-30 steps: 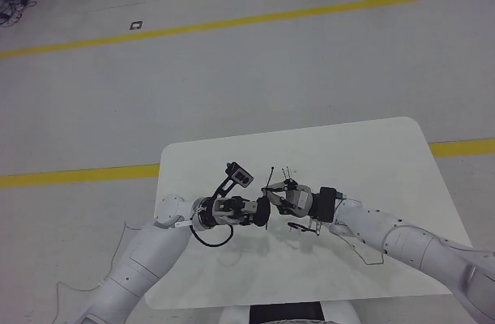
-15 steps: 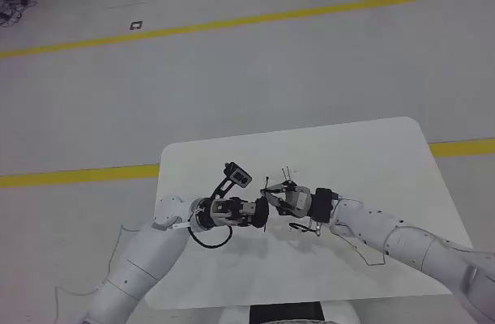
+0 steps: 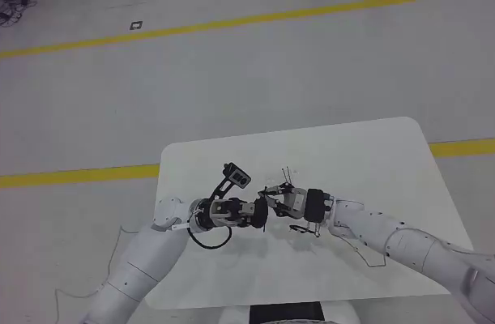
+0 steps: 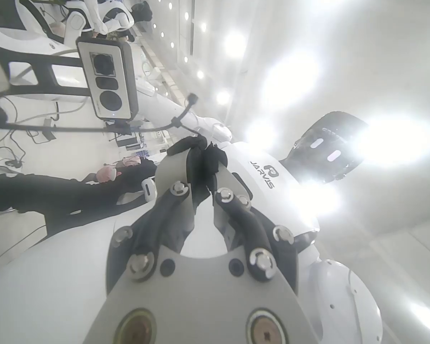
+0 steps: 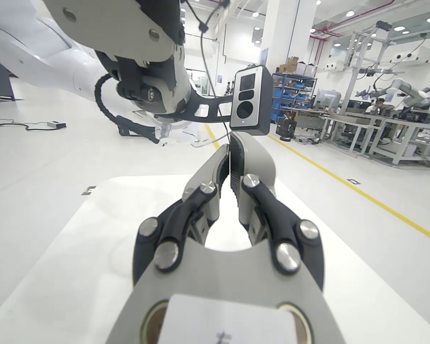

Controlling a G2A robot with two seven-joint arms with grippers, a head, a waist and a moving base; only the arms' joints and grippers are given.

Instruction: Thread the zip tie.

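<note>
A thin black zip tie (image 5: pixel 202 27) hangs above the middle of the white table (image 3: pixel 377 154), stretched between my two grippers. My right gripper (image 5: pixel 230 150) is shut on its strap, which rises from the fingertips to a small knot-like head. My left gripper (image 4: pixel 203 152) is shut, and the zip tie (image 4: pixel 93 129) runs sideways just past its black fingertips, ending in a small block. In the top view the left gripper (image 3: pixel 261 212) and the right gripper (image 3: pixel 271 197) almost touch, tip to tip. The exact spot where the left fingers hold the tie is hidden.
The left arm's camera (image 3: pixel 237 174) on its black bracket sticks out beside the grippers. The table's near edge runs close below both arms. Bare tabletop lies to the far right and at the back. Yellow floor lines (image 3: pixel 69 175) run past the table.
The right gripper has slid a little to the left, closer to the left gripper, keeping the strap. The left gripper has hardly moved.
</note>
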